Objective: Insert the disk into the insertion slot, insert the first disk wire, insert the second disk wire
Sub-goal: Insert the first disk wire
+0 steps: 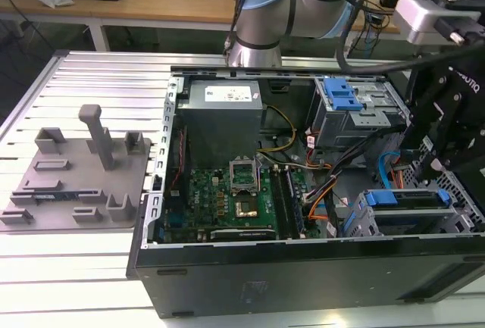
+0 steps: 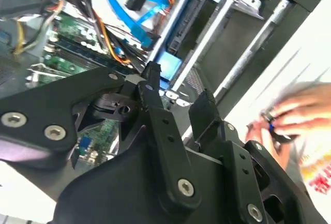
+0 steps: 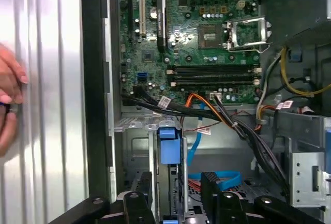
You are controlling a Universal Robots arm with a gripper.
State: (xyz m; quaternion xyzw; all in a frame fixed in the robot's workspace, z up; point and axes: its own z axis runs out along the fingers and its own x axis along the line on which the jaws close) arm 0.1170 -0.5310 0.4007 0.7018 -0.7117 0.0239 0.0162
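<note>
Over the drive end of the open computer case (image 1: 227, 282), your hand (image 3: 177, 177) hangs with its jaws spread wide and nothing between them. The disk (image 1: 402, 199) lies in the insertion slot (image 1: 355, 216). In the first wrist view its blue carrier tab shows just past the hand.

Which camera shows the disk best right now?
The exterior view: the disk sits in the insertion slot at the exterior view's right, with its blue carrier frame seen along its length. Both wrist views show it end-on beyond the gripper, mostly just the blue carrier tab.
</note>
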